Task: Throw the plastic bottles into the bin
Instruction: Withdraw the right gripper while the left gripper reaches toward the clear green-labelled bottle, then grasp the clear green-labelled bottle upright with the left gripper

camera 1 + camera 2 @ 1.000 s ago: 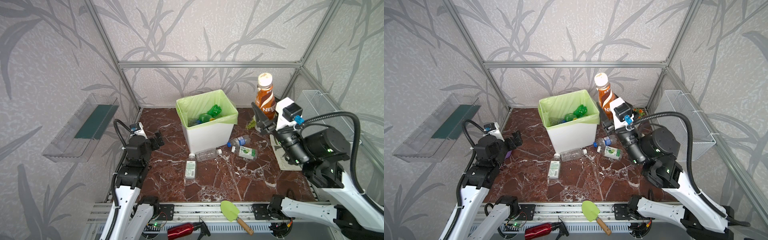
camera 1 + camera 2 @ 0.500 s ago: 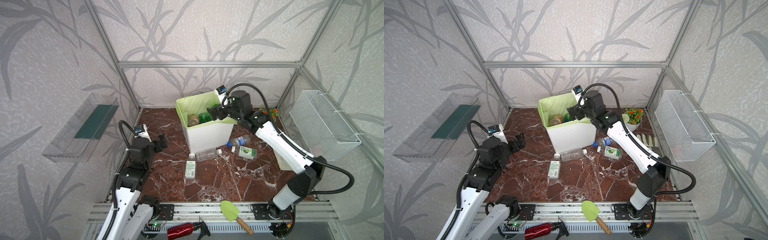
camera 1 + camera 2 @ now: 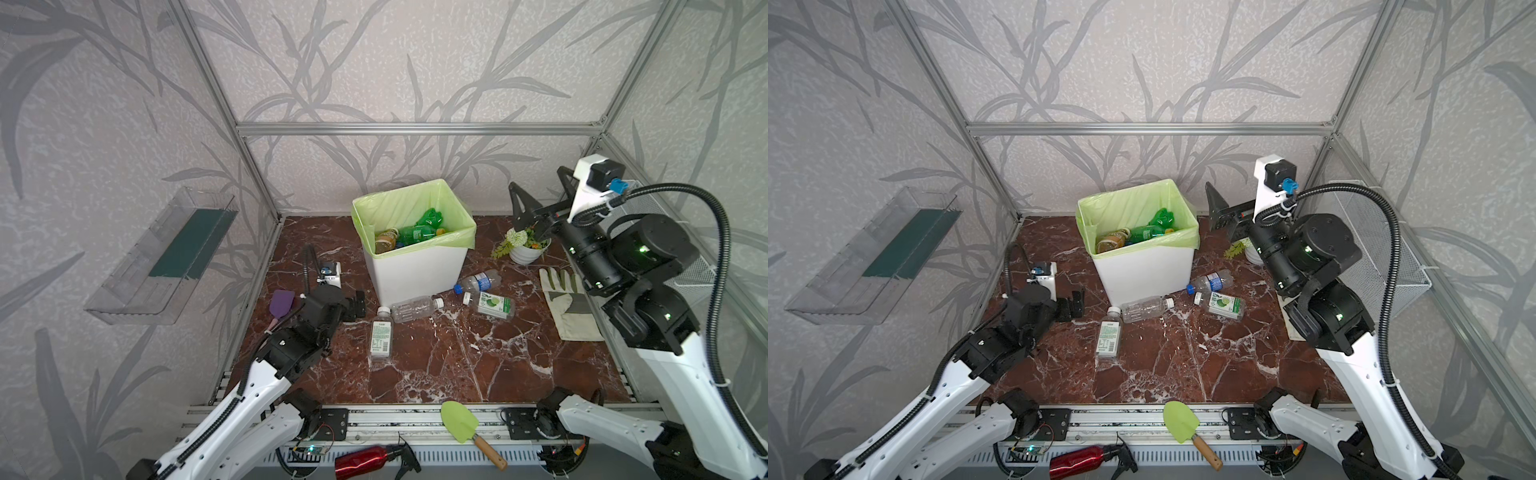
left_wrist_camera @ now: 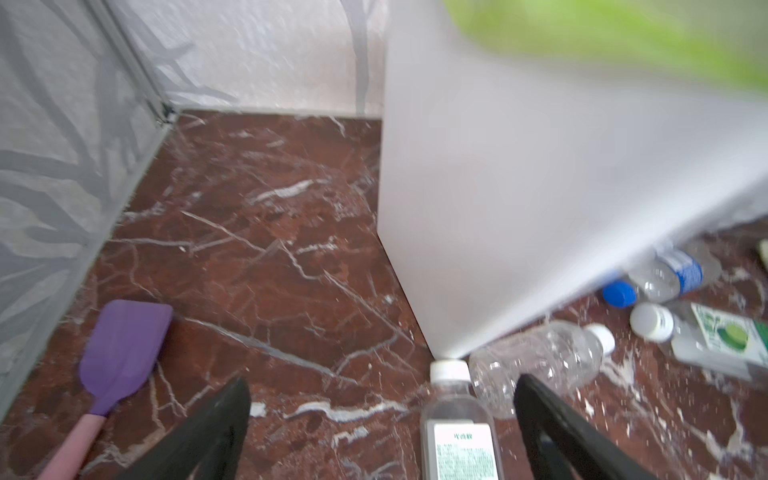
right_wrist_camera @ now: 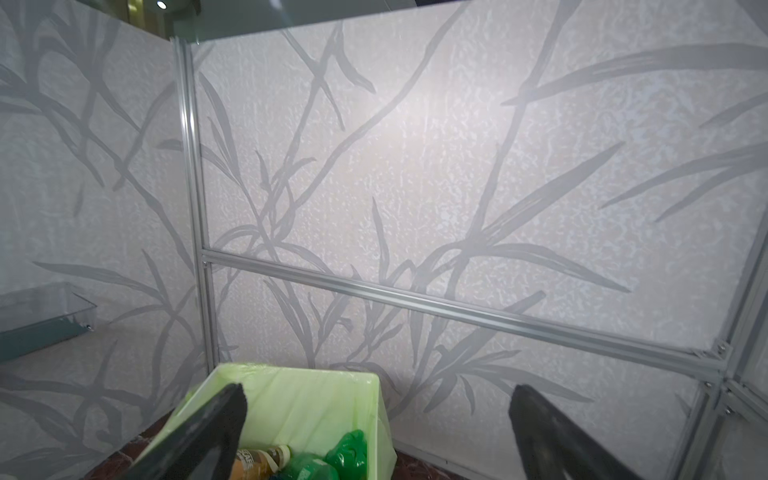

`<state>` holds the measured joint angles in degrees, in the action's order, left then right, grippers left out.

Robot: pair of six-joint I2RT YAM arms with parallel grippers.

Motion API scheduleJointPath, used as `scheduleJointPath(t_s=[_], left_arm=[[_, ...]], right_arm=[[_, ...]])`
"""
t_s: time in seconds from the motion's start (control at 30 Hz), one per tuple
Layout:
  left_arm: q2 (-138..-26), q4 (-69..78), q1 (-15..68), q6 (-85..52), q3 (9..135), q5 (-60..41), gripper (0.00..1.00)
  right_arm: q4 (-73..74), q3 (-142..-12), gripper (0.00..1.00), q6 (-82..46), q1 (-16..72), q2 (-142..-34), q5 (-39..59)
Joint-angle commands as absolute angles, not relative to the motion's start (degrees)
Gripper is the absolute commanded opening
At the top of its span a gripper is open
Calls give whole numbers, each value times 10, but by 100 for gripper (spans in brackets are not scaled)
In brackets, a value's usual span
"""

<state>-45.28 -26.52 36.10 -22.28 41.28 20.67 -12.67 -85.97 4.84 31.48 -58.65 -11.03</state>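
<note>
Right gripper: spread wide, empty, raised at upper right of a top view, right of the bin and above the plant pot. Left gripper: spread wide too, empty, low over the marble floor at centre left. Fingers cut off by the lower edge of the left wrist view. Seen between them, untouched: white-label bottle, body cropped below.

Bin at upper centre. Wall blurred and top cropped in the left wrist view, open top partly seen at the bottom edge of the right wrist view. Inside, on top: green bottles and a brown bottle; deeper layers hidden.

On the floor just in front of the bin: crushed clear bottle, blue-cap bottle, green-label bottle.

Glove at right, mostly covered by the right arm in a top view; pot likewise. Purple spatula at left. Trowel and red spray bottle at the bottom edge. Wire basket on the right wall, clear tray on the left wall.
</note>
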Motion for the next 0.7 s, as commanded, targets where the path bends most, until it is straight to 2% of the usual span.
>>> scheduleJointPath(t_s=[0.0,0.13,0.37,0.5,0.67], left_arm=[[-497,-285,412,-286,398,253,99],[-575,-289,464,-346,396,274,99],[-687,-219,495,-384,381,225,99],[-741,-189,497,-394,379,190,92],[-785,-191,505,-401,386,193,89]], right_arm=[[-161,-786,99,23,295,-563,-147],[-187,-705,99,-17,265,-514,-169],[-219,-569,99,-101,208,-440,-160],[-229,-517,99,-141,167,-420,-119],[-223,-483,99,-169,151,-412,-103]])
